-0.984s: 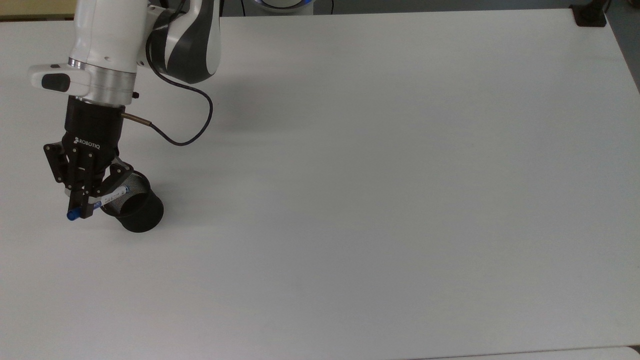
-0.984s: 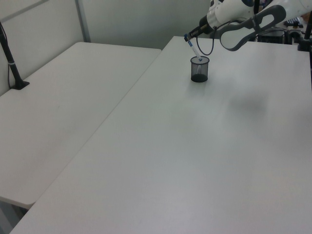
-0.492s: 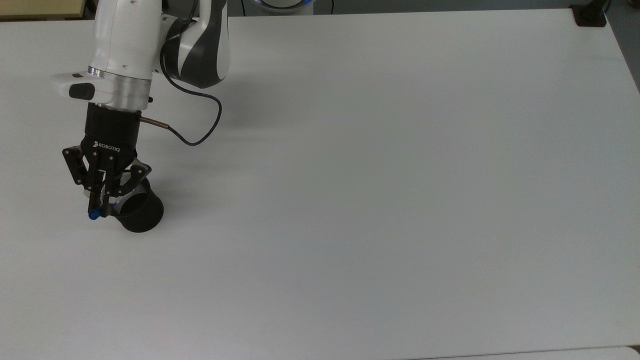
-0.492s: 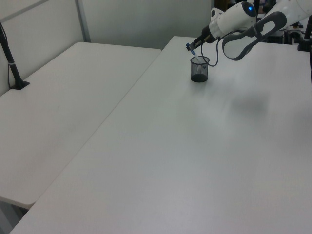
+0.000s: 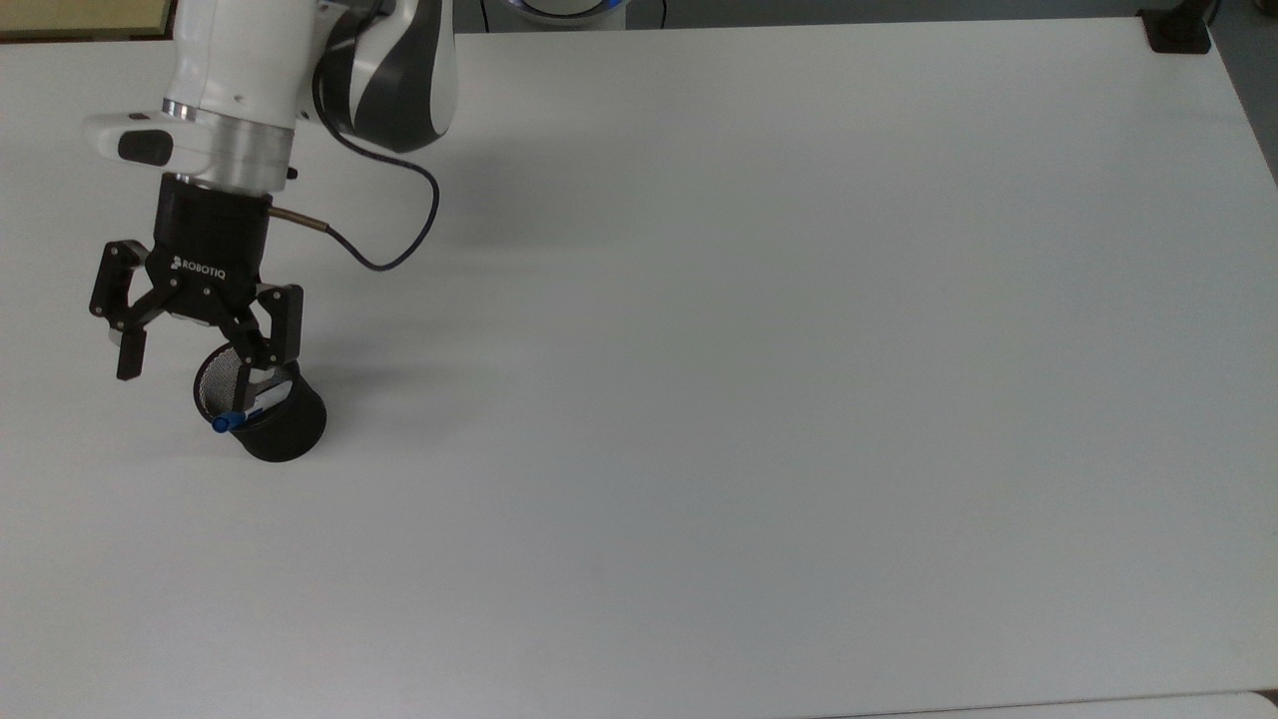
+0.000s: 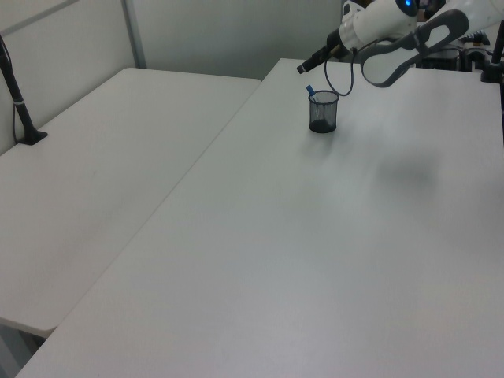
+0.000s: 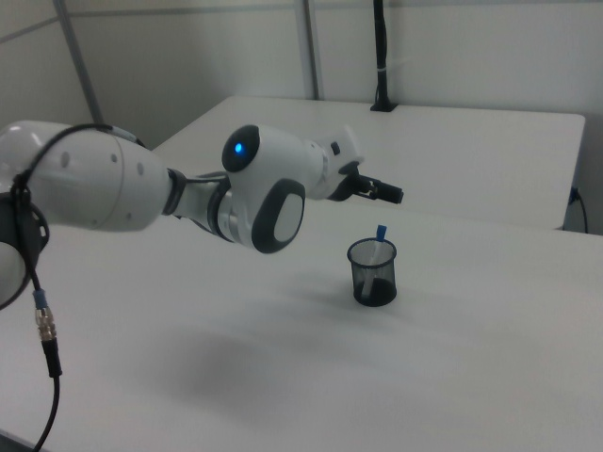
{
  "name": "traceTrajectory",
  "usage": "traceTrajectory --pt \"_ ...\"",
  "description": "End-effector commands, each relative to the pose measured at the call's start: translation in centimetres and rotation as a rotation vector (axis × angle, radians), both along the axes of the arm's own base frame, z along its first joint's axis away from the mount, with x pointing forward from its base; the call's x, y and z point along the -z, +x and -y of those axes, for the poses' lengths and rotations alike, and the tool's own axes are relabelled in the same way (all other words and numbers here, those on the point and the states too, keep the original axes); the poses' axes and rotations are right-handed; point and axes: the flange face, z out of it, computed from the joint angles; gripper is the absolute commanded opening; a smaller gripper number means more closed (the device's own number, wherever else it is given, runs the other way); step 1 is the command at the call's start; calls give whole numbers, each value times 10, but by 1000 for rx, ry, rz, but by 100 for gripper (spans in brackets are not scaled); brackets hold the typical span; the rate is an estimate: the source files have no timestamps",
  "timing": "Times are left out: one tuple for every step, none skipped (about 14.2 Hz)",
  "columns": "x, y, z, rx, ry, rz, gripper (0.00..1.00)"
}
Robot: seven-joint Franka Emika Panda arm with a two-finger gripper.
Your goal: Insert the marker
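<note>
The marker [image 5: 238, 413] stands slanted inside the black mesh cup [image 5: 280, 431], its blue cap [image 5: 224, 423] leaning over the rim on the top view's left. My gripper [image 5: 207, 361] hangs just above the cup, open, with nothing between its fingers [image 5: 125, 355]. In the left view the marker's blue end [image 6: 310, 90] pokes out of the cup [image 6: 323, 116], with the gripper [image 6: 304, 68] above it and to the left view's left. The right view shows the marker [image 7: 380, 237] upright in the cup [image 7: 373, 275], below the gripper [image 7: 388, 194].
The cup sits near the left side of the white table [image 5: 719, 399] in the top view. A black clamp [image 5: 1178, 30] occupies the table's far right corner. A second table [image 6: 102, 157] with a black post [image 6: 16, 87] adjoins in the left view.
The gripper has opened and let go of the marker, which now rests in the cup. The gripper has drawn back a little from the cup.
</note>
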Motion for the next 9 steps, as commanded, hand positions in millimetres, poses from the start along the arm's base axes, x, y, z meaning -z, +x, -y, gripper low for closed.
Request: traceTrajectory --pt "-79 -23 -22 51 93 -143 100" --pt "-99 -30 -36 48 110 -197 100" --pt "-117 -40 -47 53 128 -248 100" --pt "-131 -50 -56 58 144 -307 100" --pt "-142 -60 -71 56 160 -364 100" --pt "-151 -69 -82 65 189 -412 100" --pt "-162 -76 -93 79 215 -453 100" --pt "-166 -84 -101 93 233 -509 100" --pt "-172 -90 -111 91 238 -561 100"
